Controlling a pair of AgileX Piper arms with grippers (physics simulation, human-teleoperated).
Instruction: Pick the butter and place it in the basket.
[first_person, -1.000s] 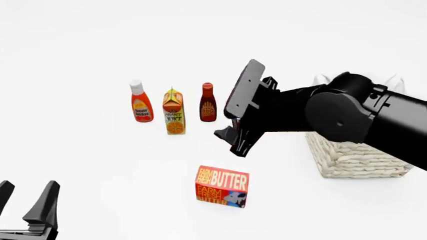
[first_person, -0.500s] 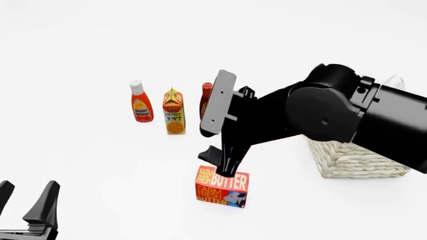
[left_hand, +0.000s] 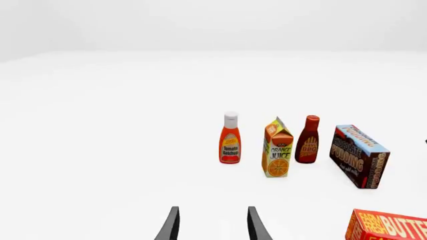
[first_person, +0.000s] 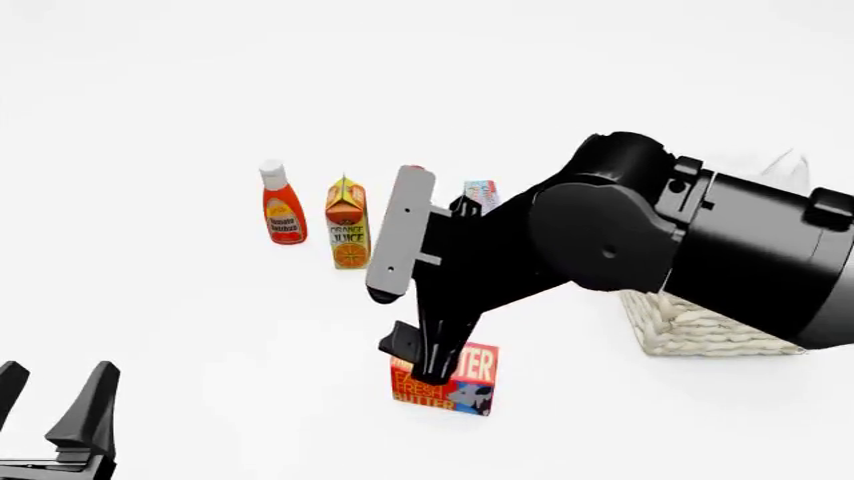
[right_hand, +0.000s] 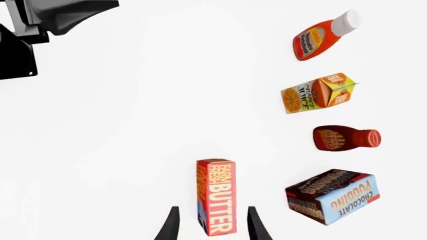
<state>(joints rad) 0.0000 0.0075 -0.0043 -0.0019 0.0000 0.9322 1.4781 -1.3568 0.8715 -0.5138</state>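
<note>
**Right wrist view: open pincer straddles butter**

Right pincer (right_hand: 210, 225) is open, fingers either side of the butter (right_hand: 216, 196), which stands on the white worktop (first_person: 200, 330), left of the basket (first_person: 694, 325). Left pincer (left_hand: 210, 225) is open too, near left, empty.

Butter (right_hand: 216, 196): "FARM FRESH BUTTER"; carton (left_hand: 277, 148): "ORANGE JUICE".

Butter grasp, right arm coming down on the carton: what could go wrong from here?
1. The right claw is open astride the butter, but the carton sits nearer one finger; closing could tip it.
2. The arm hides much of the basket in the front view, making the carry harder to judge.
</note>
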